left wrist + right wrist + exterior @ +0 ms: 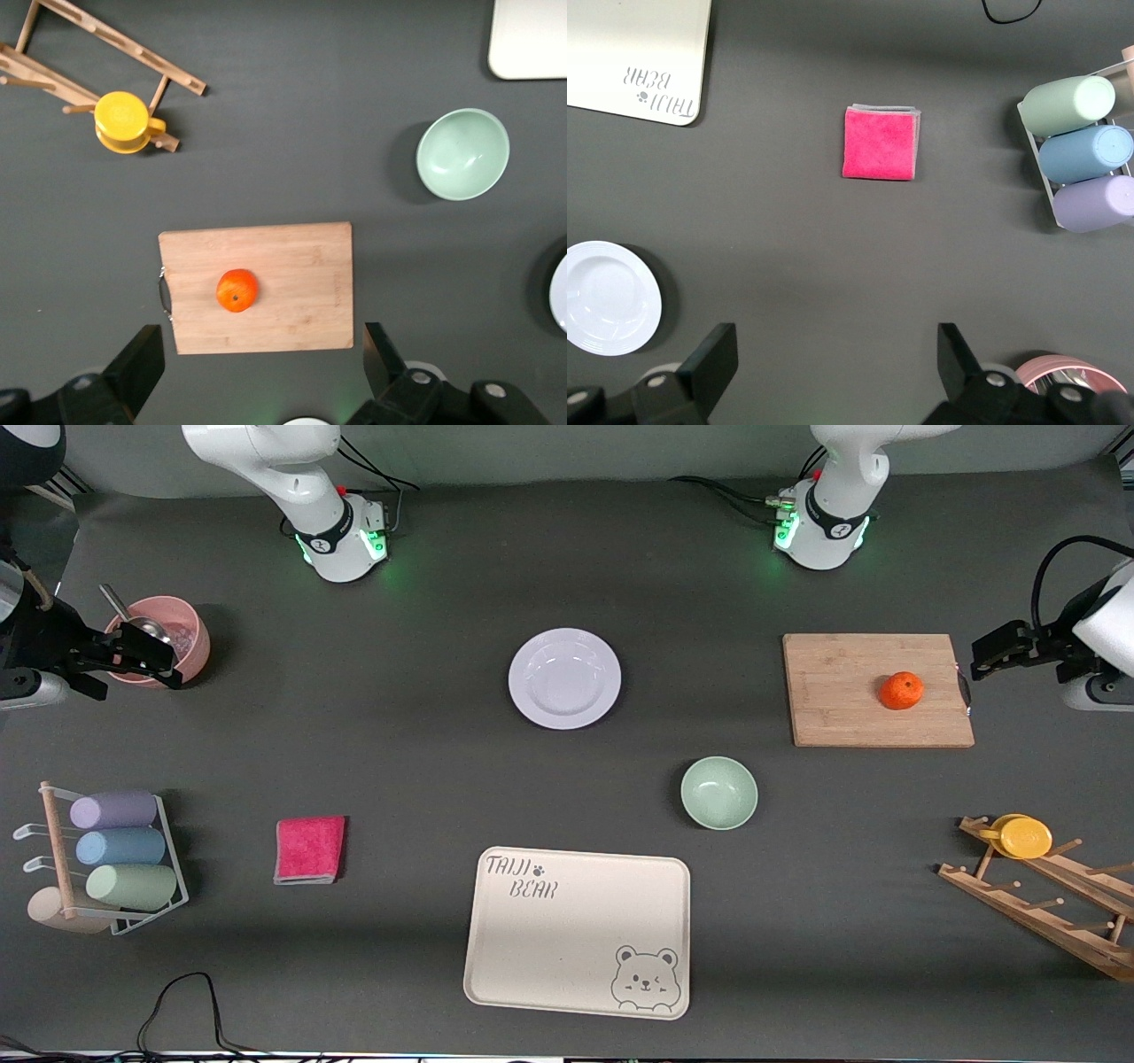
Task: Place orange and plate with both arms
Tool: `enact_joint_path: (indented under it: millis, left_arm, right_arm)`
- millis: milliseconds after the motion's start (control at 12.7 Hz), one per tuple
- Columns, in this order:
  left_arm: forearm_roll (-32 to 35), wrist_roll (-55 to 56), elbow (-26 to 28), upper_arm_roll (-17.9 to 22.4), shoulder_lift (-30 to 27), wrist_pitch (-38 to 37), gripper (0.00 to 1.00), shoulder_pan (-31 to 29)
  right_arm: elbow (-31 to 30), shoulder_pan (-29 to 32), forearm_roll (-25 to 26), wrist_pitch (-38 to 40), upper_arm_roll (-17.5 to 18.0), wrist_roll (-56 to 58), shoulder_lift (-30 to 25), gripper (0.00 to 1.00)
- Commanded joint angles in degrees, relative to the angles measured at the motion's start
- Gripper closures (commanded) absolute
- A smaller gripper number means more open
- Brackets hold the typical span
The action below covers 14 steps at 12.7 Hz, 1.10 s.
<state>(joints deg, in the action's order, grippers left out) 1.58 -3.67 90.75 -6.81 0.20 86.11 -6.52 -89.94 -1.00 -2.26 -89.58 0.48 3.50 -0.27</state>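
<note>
Orange on cutting board, white plate mid-worktop, both untouched. Left end effector spread wide above board; right end effector spread wide near pink cup. Opening step: next, descend and pinch each.

Legible markings: one item only.

Cream rectangular tray, lying near the surface's edge closest to the front camera, about midway between the two arms' ends. Lettering "TAIJI BEAR" in outlined capitals, set in two lines: "TAIJI" above, followed by a small paw-print sign, "BEAR" below. The lettering stands in the tray's corner toward the right arm's end, on the side away from the front camera. The same words show turned about in the right wrist view, on the tray's visible corner.

No other text, brand, number or label can be read on any other item.
</note>
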Motion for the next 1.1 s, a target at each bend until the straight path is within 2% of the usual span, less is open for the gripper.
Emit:
enact_joint_path:
  millis: [0, 237, 394, 631, 867, 1025]
  left_arm:
    - [0.09, -6.15, 10.29, 0.75, -8.7, 1.86, 0.0, -4.19]
    - [-0.17, -10.83, 23.29, 1.28, -18.28, 6.33, 0.0, -8.76]
    - [-0.52, -10.83, 30.42, 1.54, -24.08, 8.1, 0.0, -8.95]
    - [-0.7, -10.74, 34.58, 3.46, -27.53, 7.58, 0.0, -9.03]
    - [-0.7, -10.74, 34.93, 4.26, -26.22, 8.54, 0.0, -8.51]
    - [-0.7, -10.92, 37.73, 4.26, -25.08, 12.21, 0.0, -8.16]
  right_arm:
    - [0.81, -0.23, 0.32, 0.64, 0.05, 1.07, 0.62, 0.0]
    - [1.25, -0.14, -0.9, -1.11, 0.14, 0.19, 0.79, 0.0]
    - [1.26, -0.14, -4.84, -2.0, 0.05, 0.28, 1.06, 0.0]
    - [1.17, -0.14, -5.04, -2.7, 0.14, 0.54, 1.85, 0.0]
    - [1.25, -0.14, -5.04, -3.14, 0.14, 0.46, 2.46, 0.0]
    - [1.26, -0.14, -5.21, -3.93, 0.14, 0.98, 3.08, 0.0]
